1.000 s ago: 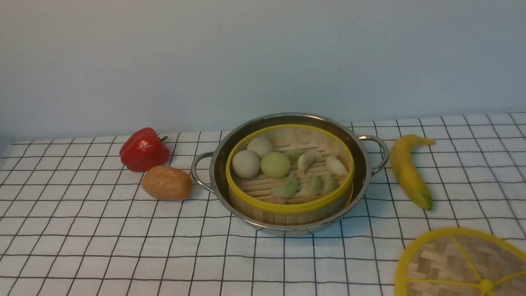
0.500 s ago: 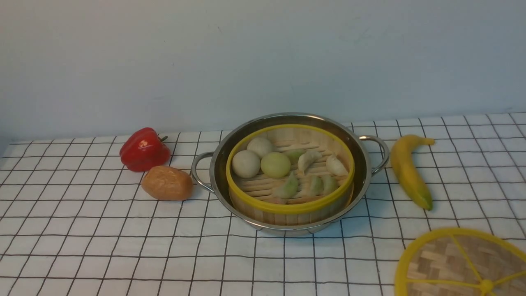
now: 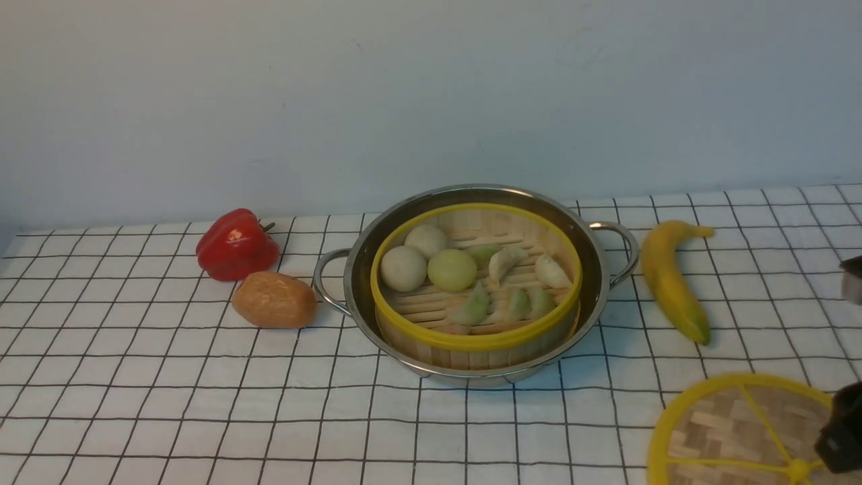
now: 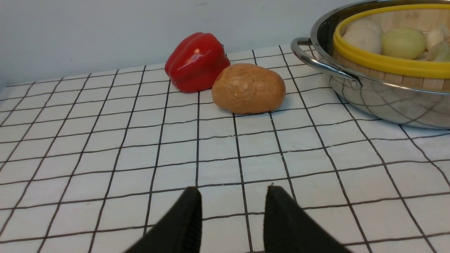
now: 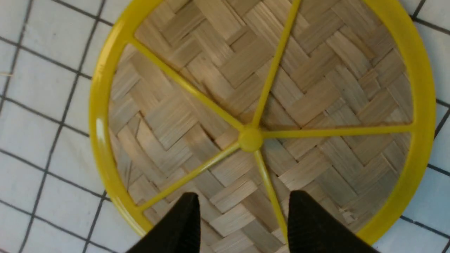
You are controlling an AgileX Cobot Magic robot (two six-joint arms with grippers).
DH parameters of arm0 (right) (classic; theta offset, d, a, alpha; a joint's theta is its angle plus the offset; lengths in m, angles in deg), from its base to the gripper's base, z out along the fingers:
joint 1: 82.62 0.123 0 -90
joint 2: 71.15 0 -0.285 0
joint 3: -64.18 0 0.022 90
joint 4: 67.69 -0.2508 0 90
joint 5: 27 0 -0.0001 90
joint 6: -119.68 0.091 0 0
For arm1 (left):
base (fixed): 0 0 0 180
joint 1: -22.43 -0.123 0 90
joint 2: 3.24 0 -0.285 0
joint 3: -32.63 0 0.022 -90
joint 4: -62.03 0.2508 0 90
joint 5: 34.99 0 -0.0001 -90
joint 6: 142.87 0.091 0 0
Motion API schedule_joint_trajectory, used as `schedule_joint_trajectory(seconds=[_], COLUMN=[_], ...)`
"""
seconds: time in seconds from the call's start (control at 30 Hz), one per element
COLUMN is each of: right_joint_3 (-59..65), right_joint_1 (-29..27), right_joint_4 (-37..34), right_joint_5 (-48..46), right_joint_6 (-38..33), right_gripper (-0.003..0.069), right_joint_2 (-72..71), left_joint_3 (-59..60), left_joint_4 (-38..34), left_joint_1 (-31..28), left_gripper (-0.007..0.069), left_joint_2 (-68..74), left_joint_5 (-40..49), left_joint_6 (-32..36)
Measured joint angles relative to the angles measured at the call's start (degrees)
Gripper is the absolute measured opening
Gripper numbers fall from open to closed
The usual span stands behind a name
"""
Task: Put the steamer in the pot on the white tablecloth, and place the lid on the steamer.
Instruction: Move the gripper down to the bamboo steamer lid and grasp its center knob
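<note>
The lid [image 5: 250, 138] lies flat beneath the right gripper [image 5: 243, 194], jaws apart.

The pot [image 4: 386, 105] is polished stainless steel, mirror-bright, its wall reflecting the grid of the matt white tablecloth [image 3: 135, 377]. The steamer [image 3: 465, 356] has pale, unvarnished-looking wooden slats under a smooth yellow plastic-like rim. The lid [image 5: 211, 88] is matt woven bamboo with glossy yellow spokes. The red pepper [image 4: 197, 61] is glossy; the brown bread roll [image 4: 248, 88] looks dull and wrinkled.
</note>
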State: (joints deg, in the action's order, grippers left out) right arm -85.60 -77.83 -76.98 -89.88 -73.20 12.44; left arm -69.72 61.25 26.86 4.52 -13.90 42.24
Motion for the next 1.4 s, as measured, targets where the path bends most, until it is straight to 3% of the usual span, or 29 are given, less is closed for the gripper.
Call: schedule_joint_trajectory(seconds=[0.2, 0.37, 0.83, 0.97, 1.1, 1.4], right_joint_3=[-3.0, -4.8, -5.0, -5.1, -5.3, -11.3], right_joint_1=[1.7, 5.6, 6.1, 6.1, 6.1, 6.4], right_joint_4=[0.6, 5.1, 7.6, 7.5, 7.3, 11.9], right_joint_5=[0.5, 1.5, 1.5, 1.4, -0.1, -6.9], right_joint_6=[0.2, 2.5, 5.3, 5.6, 5.9, 8.0], right_gripper=[0.0353, 0.0354, 0.0351, 0.0318, 0.0141, 0.0148], right_joint_2=[6.7, 11.9, 18.5, 20.0, 20.1, 15.2], left_joint_3=[0.0, 0.0, 0.0, 0.0, 0.0, 0.0], left_joint_4=[0.0, 0.0, 0.0, 0.0, 0.0, 0.0], left_joint_1=[0.0, 0.0, 0.0, 0.0, 0.0, 0.0], left_gripper=[0.0243, 0.0243, 0.0243, 0.0243, 0.0243, 0.0243], left_joint_2=[0.0, 0.0, 0.0, 0.0, 0.0, 0.0], left_joint_5=[0.0, 0.0, 0.0, 0.0, 0.0, 0.0], left_joint_6=[0.0, 0.0, 0.0, 0.0, 0.0, 0.0])
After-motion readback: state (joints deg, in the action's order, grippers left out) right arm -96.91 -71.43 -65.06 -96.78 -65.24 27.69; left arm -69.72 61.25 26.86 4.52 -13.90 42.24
